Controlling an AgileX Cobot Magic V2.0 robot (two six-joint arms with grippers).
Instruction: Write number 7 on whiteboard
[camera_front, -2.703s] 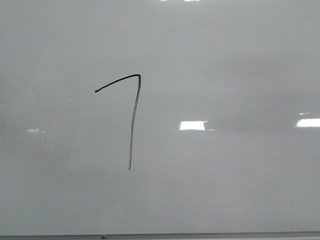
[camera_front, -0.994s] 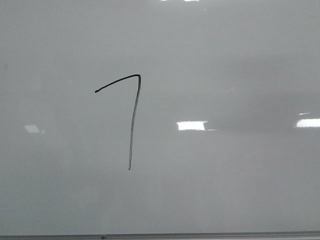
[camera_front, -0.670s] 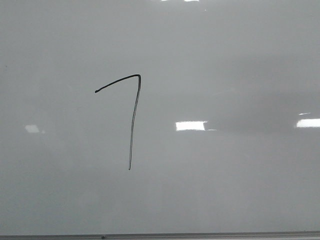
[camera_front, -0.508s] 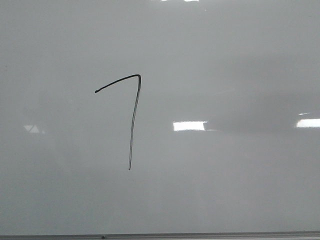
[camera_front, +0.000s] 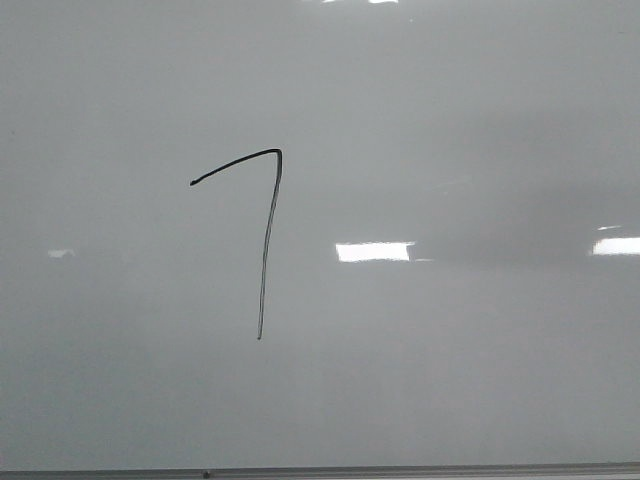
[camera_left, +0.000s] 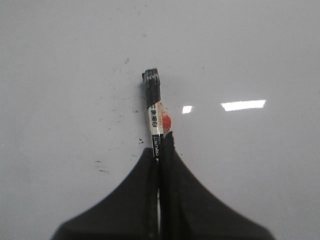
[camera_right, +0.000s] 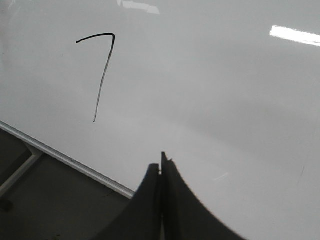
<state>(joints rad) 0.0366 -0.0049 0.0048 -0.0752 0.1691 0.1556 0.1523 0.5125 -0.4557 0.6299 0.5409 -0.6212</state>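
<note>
Left gripper (camera_left: 159, 150): fingers pressed together on a marker (camera_left: 155, 112), clamped around the lower barrel. Marker sticks straight out past the fingertips, black end out front, white label with print and a red spot on the barrel. It's over bare board; can't tell if the tip touches the surface. A few small dark specks on the board near it.

Right gripper (camera_right: 161, 167): fingers fully closed against each other, nothing between them. Hangs over the whiteboard (camera_right: 225, 100) near its grey frame edge, well apart from the drawn figure.

Number 7 (camera_front: 265, 240): thin black line, left of centre in the front view. Short top bar slants up to the right, sharp corner, then a long near-vertical stem leaning slightly left going down. Stem line looks thinner and fainter toward its lower end. Bright rectangular light reflections sit to its right, not touching it.
</note>
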